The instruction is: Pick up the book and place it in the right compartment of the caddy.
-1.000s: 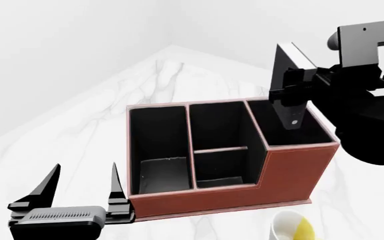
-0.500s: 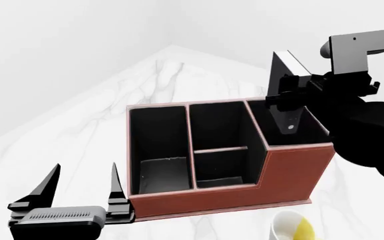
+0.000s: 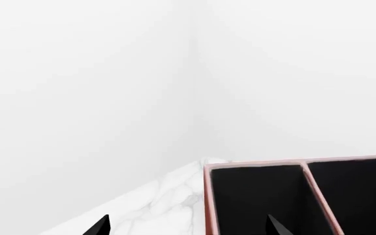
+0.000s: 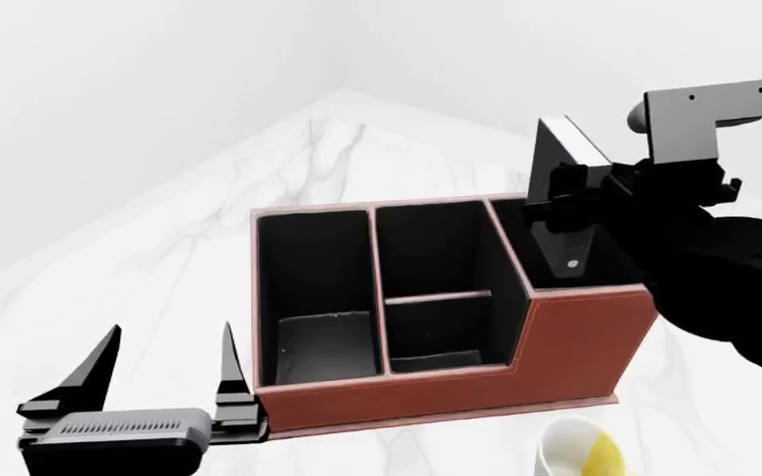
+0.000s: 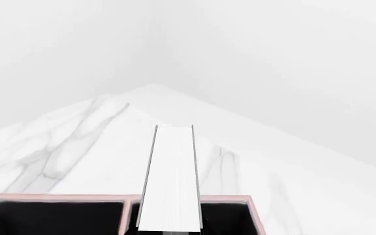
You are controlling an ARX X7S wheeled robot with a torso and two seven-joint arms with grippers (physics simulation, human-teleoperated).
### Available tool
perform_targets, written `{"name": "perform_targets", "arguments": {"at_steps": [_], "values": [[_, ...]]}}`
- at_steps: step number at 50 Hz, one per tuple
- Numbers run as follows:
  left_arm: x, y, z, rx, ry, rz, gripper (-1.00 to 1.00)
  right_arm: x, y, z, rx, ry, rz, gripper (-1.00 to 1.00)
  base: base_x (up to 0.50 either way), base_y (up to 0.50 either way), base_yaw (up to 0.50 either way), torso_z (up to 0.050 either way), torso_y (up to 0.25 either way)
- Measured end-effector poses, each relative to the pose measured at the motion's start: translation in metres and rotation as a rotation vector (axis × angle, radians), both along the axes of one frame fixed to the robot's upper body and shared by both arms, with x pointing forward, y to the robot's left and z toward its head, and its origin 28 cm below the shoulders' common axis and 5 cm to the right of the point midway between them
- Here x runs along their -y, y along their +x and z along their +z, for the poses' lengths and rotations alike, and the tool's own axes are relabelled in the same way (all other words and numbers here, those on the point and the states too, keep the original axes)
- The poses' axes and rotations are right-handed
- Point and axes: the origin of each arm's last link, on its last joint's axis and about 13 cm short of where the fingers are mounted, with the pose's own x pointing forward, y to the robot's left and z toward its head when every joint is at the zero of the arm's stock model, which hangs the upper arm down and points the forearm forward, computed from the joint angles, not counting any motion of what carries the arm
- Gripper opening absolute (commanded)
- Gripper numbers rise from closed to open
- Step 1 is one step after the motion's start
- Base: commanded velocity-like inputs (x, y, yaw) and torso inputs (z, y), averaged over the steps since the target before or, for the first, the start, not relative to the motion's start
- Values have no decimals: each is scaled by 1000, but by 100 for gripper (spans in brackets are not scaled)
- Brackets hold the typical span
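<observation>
The reddish-brown caddy (image 4: pixel 487 387) with black interior stands mid-table. My right gripper (image 4: pixel 567 233) is shut on the small black book (image 4: pixel 556 149), which is held upright and slightly tilted over the tall right compartment (image 4: pixel 613 260). The book's lower end shows below the fingers. In the right wrist view the book's white page edges (image 5: pixel 170 181) run up the middle, above the caddy's far rim (image 5: pixel 57 197) and the right compartment (image 5: pixel 230 220). My left gripper (image 4: pixel 170 382) is open and empty, just left of the caddy's front left corner. Its fingertips (image 3: pixel 100 226) are both left of the caddy wall (image 3: pixel 207 200).
A white-and-yellow mug (image 4: pixel 573 451) stands in front of the caddy at the lower edge of the head view. The white marble table (image 4: pixel 156 268) narrows to a far corner between plain white walls. The caddy's long left section (image 4: pixel 309 288) and split middle section (image 4: pixel 435 288) hold nothing.
My right gripper has shifted slightly left and down with the book, closer over the right compartment. The left arm and caddy have not moved.
</observation>
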Motion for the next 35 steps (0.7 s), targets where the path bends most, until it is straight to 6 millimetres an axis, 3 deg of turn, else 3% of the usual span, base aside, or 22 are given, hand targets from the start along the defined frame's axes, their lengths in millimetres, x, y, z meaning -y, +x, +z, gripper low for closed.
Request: {"name": "perform_targets", "arguments": {"at_steps": [35], "values": [[1, 0, -1, -1, 1, -4, 100, 3, 2, -21, -36, 17, -4, -100, 0, 0, 0, 0, 2]]}}
